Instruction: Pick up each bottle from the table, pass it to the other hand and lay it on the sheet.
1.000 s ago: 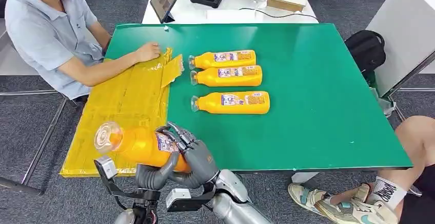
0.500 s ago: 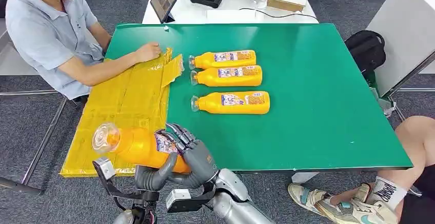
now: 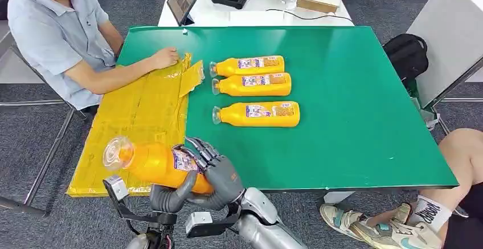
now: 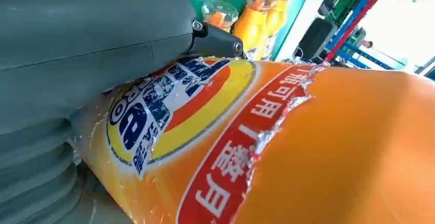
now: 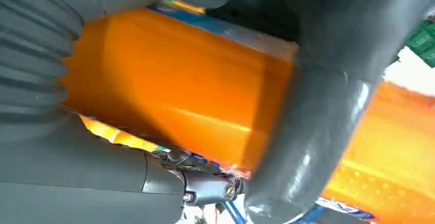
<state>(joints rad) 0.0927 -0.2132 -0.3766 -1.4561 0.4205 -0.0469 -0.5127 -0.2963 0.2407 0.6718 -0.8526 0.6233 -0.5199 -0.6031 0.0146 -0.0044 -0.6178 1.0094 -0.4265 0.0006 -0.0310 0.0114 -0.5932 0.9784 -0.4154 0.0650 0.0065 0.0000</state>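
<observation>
Hand (image 3: 196,175) gripping glossy orange bottle (image 3: 151,160)

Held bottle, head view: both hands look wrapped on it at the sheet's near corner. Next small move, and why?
Probably draw the open right hand away so the left hand alone carries the orange bottle. Only the left hand grips its body now, over the near edge of the yellow sheet, and it is not yet laid down. Three more bottles wait on the green table.
</observation>
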